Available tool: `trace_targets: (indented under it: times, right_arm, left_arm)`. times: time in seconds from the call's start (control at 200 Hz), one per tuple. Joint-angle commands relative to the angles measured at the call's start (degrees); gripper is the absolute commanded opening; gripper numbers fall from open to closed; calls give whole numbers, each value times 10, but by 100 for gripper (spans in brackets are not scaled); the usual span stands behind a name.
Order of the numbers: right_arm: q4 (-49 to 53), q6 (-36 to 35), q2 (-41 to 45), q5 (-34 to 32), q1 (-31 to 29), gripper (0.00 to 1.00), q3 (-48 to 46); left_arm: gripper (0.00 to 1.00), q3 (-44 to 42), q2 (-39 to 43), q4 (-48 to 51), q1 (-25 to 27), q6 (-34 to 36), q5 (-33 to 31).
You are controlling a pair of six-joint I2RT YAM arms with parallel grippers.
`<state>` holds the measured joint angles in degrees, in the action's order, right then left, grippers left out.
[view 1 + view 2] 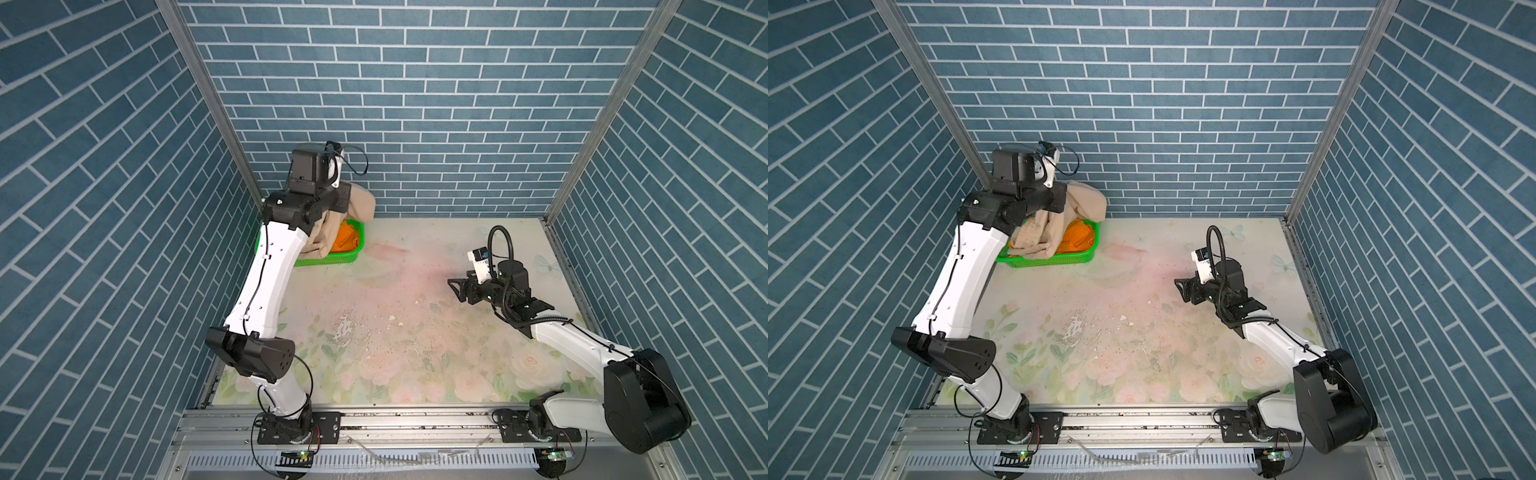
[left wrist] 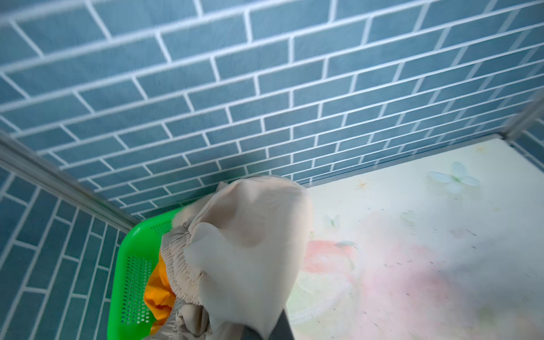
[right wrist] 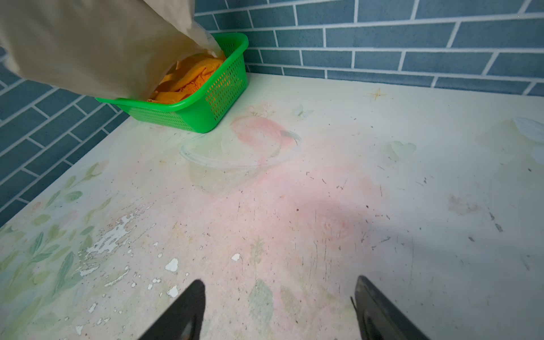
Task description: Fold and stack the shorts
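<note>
Near, the right pincer [image 3: 279, 282] hangs empty with its jaws apart over the flowered counter [image 3: 323, 176], and in the far left corner the left pincer [image 2: 262, 331] is clamped on the beige shorts [image 2: 250, 235], which hang over the green basket [image 3: 223, 97] where the orange shorts [image 3: 191, 73] lie.

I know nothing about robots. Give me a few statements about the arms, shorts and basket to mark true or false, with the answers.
The left arm's fingers hold the beige shorts up over the green basket. True.
The basket is tipped over. False: it stands upright in the table's far left corner.
The right arm's fingers are open and empty. True.
The orange shorts lie spread on the table. False: they sit bunched in the basket.
</note>
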<state>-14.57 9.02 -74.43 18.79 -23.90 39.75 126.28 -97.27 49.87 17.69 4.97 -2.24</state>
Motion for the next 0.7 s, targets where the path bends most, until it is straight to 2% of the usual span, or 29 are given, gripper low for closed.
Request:
trace_targets:
  times: [0.0,0.075,0.235,0.335,0.525,0.615,0.625,0.645,0.695]
  right_arm:
    - [-23,-2,5,22,-3,80,25]
    - [-7,-8,24,17,-2,80,35]
    - [66,-40,78,-12,-2,80,45]
    - [119,-46,112,-36,-3,80,38]
    - [203,-16,164,-70,-3,80,12]
    - [259,-11,177,-93,-3,79,17]
    - [268,-10,179,-98,-2,79,19]
    - [281,-9,182,-103,-3,79,22]
    - [304,-2,192,-102,-3,80,28]
  left_arm:
    - [0,64,-14,123,59,42,-4]
    - [0,90,-20,137,100,46,41]
    - [0,147,-72,156,171,41,72]
    - [0,130,-113,134,177,8,93]
    - [0,79,-193,71,178,-44,73]
    - [0,76,-229,50,180,-62,96]
    - [2,76,-232,48,180,-63,100]
    - [16,76,-239,45,182,-67,108]
    - [59,74,-251,43,187,-73,123]
